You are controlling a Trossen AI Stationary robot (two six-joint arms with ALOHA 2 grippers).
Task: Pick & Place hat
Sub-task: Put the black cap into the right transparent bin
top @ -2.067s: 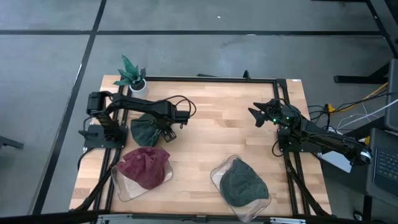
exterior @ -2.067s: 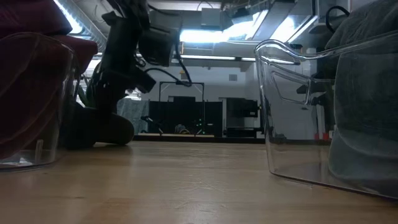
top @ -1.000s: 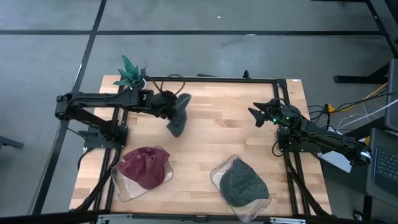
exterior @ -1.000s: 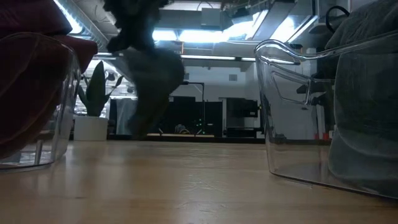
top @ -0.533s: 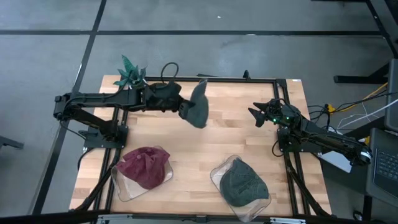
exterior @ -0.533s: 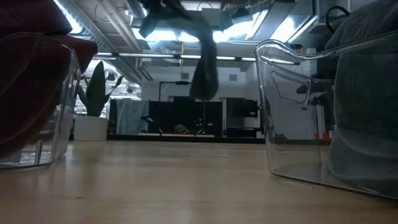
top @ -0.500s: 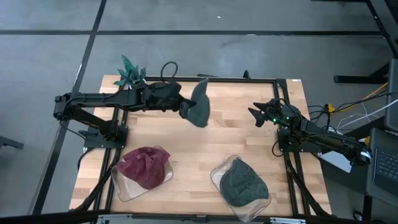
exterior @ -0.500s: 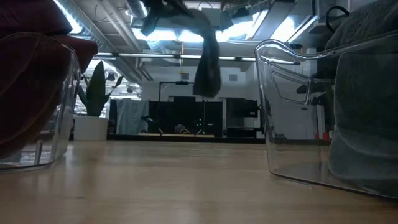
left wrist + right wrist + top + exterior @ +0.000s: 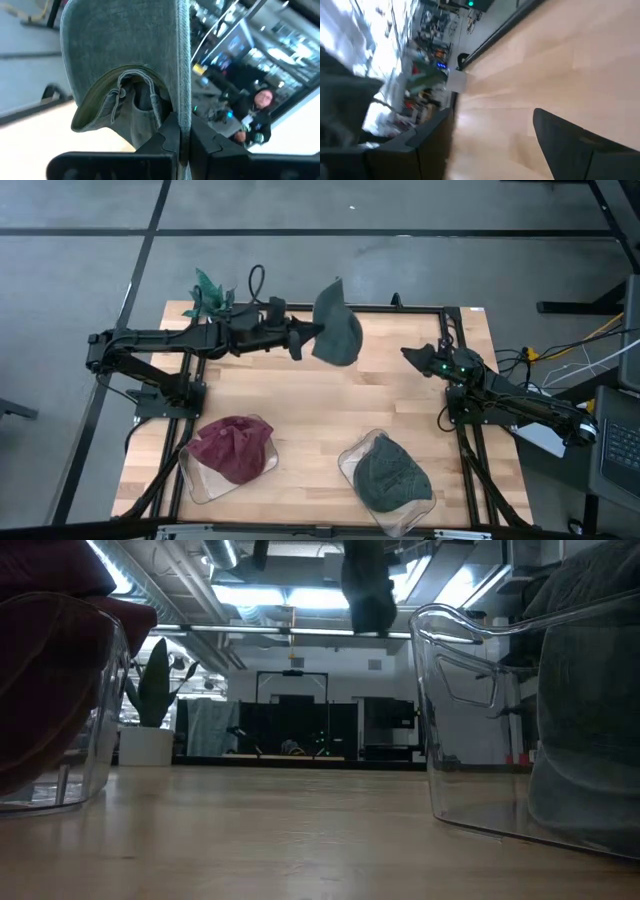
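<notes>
A dark grey-green hat (image 9: pixel 338 335) hangs in the air over the table's far middle, with my left gripper (image 9: pixel 300 340) shut on it. In the low view the hat (image 9: pixel 367 585) shows high above the tabletop. The left wrist view looks into its hollow underside (image 9: pixel 125 95). My right gripper (image 9: pixel 413 354) waits open at the table's right side, holding nothing. My left gripper pinches the hat's stitched rim edge (image 9: pixel 183 107) between its two fingers (image 9: pixel 167 137). The fingers lie about level and come from the table's left, along the edge. The hat is lifted clear, standing on edge beyond the fingertips with its crown bulging to one side.
A clear container (image 9: pixel 200 480) with a red hat (image 9: pixel 232 448) sits at the near left. Another clear container (image 9: pixel 350 460) with a green hat (image 9: pixel 392 476) sits at the near right. A potted plant (image 9: pixel 210 295) stands at the far left corner. A person (image 9: pixel 256 120) shows beyond the table.
My left gripper has risen and swung toward the table's right and far edge, after shutting on the hat. The hat has gone from lying on the table's left middle to high over the far middle, swinging out beyond the fingers.
</notes>
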